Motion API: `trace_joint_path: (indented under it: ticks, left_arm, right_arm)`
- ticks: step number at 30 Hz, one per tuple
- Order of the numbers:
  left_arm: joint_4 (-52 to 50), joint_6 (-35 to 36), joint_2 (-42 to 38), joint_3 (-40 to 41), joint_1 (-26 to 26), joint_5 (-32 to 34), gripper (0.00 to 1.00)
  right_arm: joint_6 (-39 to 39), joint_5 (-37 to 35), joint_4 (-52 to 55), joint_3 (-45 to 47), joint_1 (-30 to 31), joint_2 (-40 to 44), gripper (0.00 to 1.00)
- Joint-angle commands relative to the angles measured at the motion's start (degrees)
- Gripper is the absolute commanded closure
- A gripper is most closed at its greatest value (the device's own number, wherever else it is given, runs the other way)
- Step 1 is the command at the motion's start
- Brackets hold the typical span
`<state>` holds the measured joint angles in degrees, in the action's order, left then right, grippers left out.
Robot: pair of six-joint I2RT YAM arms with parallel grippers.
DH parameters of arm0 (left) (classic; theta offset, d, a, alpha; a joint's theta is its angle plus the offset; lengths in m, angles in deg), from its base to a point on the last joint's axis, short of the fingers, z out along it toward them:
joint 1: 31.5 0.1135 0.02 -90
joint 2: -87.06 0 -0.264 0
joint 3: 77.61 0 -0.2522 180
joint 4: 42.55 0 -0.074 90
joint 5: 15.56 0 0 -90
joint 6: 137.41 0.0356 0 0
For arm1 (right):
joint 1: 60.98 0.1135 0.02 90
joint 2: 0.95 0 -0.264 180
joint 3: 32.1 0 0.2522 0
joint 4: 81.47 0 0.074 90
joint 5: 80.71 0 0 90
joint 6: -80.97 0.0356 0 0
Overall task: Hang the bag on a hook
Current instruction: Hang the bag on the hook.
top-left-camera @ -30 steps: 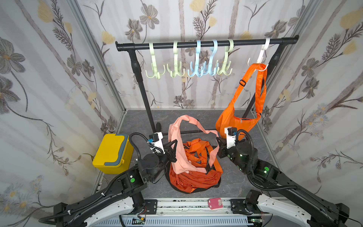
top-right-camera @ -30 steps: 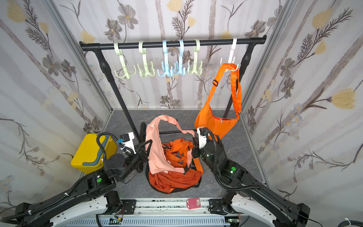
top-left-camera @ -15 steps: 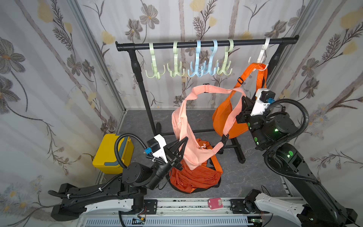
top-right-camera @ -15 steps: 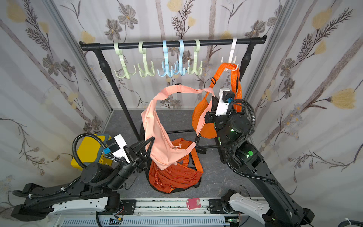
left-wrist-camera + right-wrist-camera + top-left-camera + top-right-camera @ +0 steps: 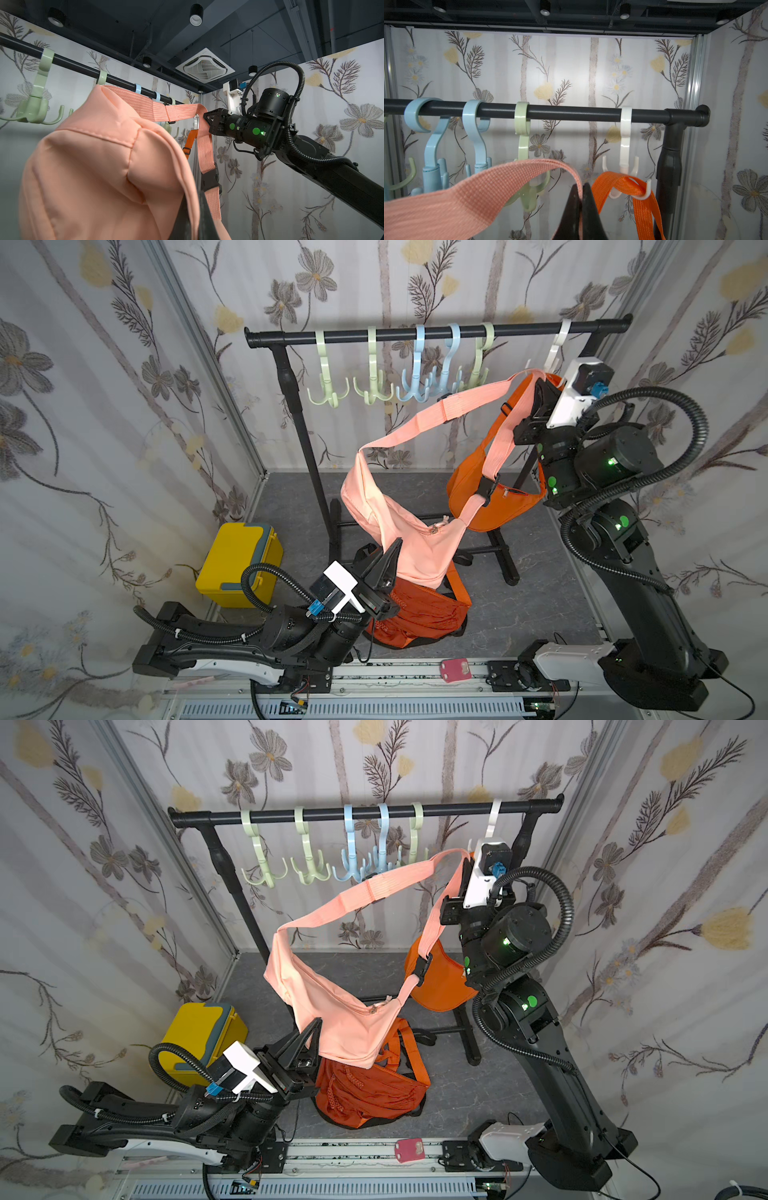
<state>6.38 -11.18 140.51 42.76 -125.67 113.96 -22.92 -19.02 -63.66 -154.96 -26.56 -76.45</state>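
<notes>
Floral wallpaper closes in a grey floor, with a black rail (image 5: 436, 329) across the far side. The peach bag (image 5: 399, 531) is a soft crescent sling with a woven strap (image 5: 457, 406) and a black buckle (image 5: 484, 487). It hangs in the air in front of the rail, above an orange backpack (image 5: 415, 610). The right gripper (image 5: 581, 187), raised high just left of the white hook (image 5: 626, 166), pinches the strap's top fold. The left gripper (image 5: 194, 209), low and angled upward, is clamped on the bag's lower edge.

You've got grey floor (image 5: 540, 614): yellow box (image 5: 235, 560) at L edge, orange backpack (image 5: 419, 614) slumped front-ctr, black rack feet (image 5: 508, 568) standing just behind backpack. Box, backpack apart.
</notes>
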Motion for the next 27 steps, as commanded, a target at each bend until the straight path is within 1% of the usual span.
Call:
trace_joint_path:
  ticks: [1,4,8,15,20,23,27]
  left_arm:
    - [4.4,2.9,0.4,0.2,0.0,0.7,1.00]
    - [4.4,2.6,1.0,0.1,-0.1,1.0,1.00]
    - [4.5,2.1,1.8,-0.2,-0.1,0.8,1.00]
    - [5.5,1.9,3.8,-0.4,0.0,1.6,1.00]
    - [5.8,0.2,4.6,0.2,0.4,1.6,1.00]
    - [4.3,-2.1,4.8,0.5,1.4,1.6,1.00]
    - [2.8,-7.3,5.8,2.0,3.1,1.8,1.00]
  right_arm:
    - [-2.0,2.4,1.8,-4.8,-1.5,-3.8,1.00]
    - [-1.6,3.2,2.2,-7.0,-3.5,-6.2,1.00]
    - [0.8,6.9,5.3,-10.4,-6.5,-9.4,1.00]
    - [1.8,11.7,8.6,-11.0,-7.9,-13.2,1.00]
    - [2.9,13.3,9.1,-11.1,-8.7,-15.0,1.00]
    - [3.6,13.9,10.2,-10.5,-8.9,-15.2,1.00]
    - [4.0,13.8,8.6,-5.4,-9.3,-13.0,1.00]
